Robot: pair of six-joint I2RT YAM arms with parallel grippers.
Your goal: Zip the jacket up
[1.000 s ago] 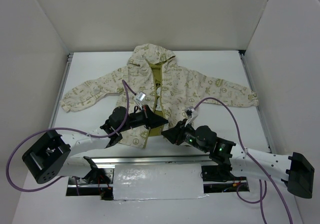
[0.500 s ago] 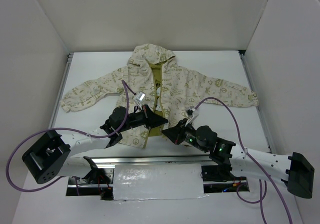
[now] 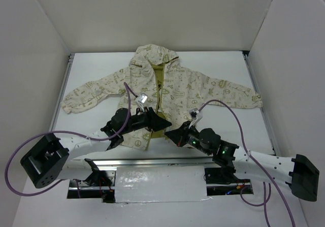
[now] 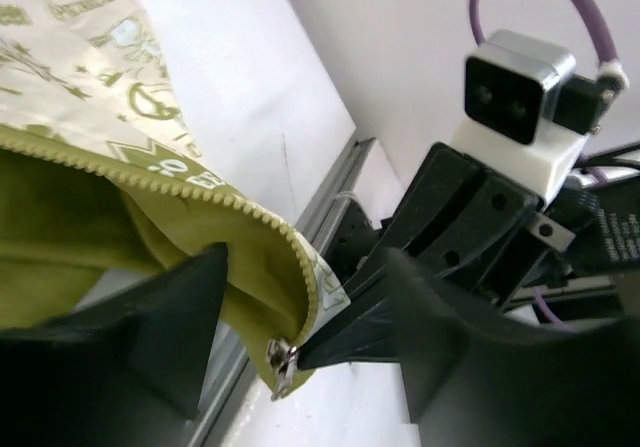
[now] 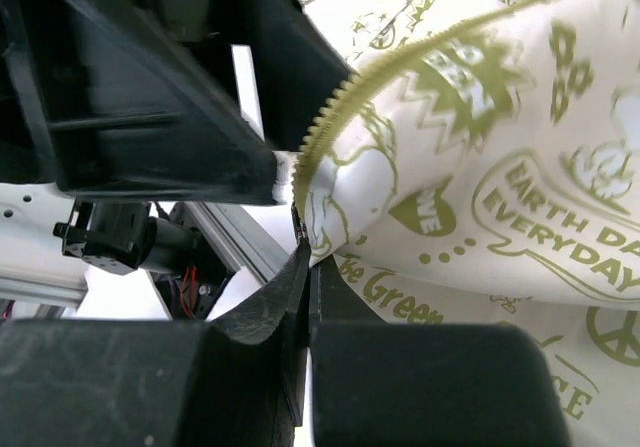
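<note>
The jacket [image 3: 175, 82] lies flat on the white table, hood at the far side, sleeves spread, front fully unzipped over olive lining. Both grippers meet at its bottom hem. My left gripper [image 3: 163, 122] is open, and in the left wrist view its fingers [image 4: 160, 327] stand wide on either side of the olive zipper strip [image 4: 190, 192] and the metal slider [image 4: 283, 359] without clamping them. My right gripper [image 3: 170, 134] is shut, pinching the lower end of the same zipper edge [image 5: 305, 229] of the jacket [image 5: 480, 167] between its fingertips [image 5: 300, 282].
An aluminium rail [image 3: 152, 161] runs along the table's near edge just under both grippers, also seen as the rail [image 4: 325, 192]. White walls close in the table on three sides. Purple cables [image 3: 231, 110] loop above the arms.
My left gripper has opened and let go of the zipper strip. My right gripper has closed on the zipper's lower end. Both arms have barely moved.
</note>
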